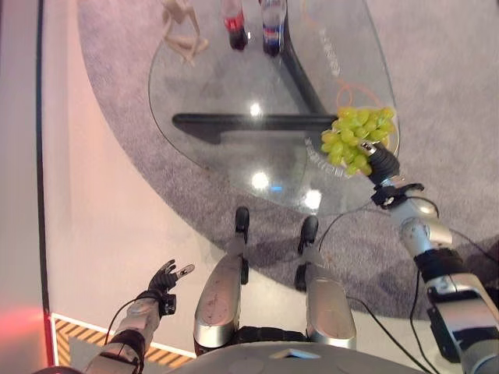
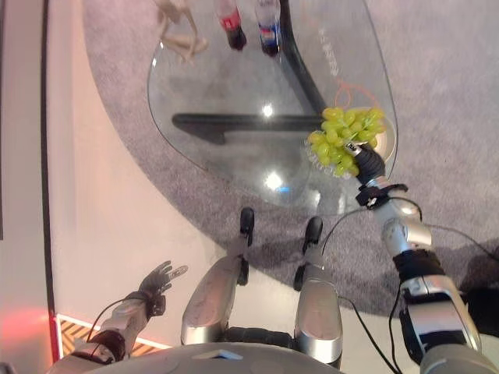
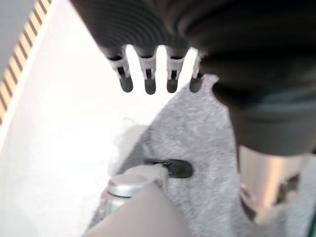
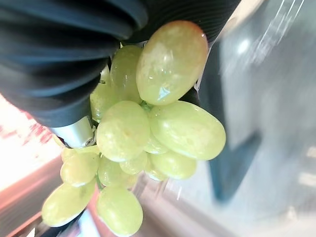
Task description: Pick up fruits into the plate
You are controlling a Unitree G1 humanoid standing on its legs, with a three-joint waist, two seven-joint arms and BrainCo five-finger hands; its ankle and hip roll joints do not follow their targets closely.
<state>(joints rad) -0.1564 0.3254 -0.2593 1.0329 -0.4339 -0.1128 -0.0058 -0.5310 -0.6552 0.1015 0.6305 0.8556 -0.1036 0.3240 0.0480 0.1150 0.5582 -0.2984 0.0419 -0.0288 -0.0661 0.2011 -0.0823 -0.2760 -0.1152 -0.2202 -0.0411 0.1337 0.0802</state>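
Observation:
A bunch of green grapes [image 1: 357, 138] hangs at the right edge of the round glass table [image 1: 226, 86], over a pale plate [image 1: 395, 139] whose rim [image 2: 315, 155] shows beside the fruit. My right hand [image 1: 383, 163] reaches in from the near right and is shut on the bunch. In the right wrist view the grapes [image 4: 148, 128] press against the hand's dark cover [image 4: 49, 64], and a silver finger [image 4: 75, 134] lies beside them. My left hand [image 1: 168, 278] hangs low at the lower left over the pale floor, its fingers [image 3: 147, 74] straight and holding nothing.
Two bottles [image 1: 235, 25] [image 1: 270, 27] and a wooden jointed figure [image 1: 181, 33] stand at the table's far edge. A dark base bar [image 1: 249, 122] shows under the glass. Grey carpet [image 1: 125, 86] surrounds the table. Striped tape [image 1: 82, 333] marks the floor at the lower left.

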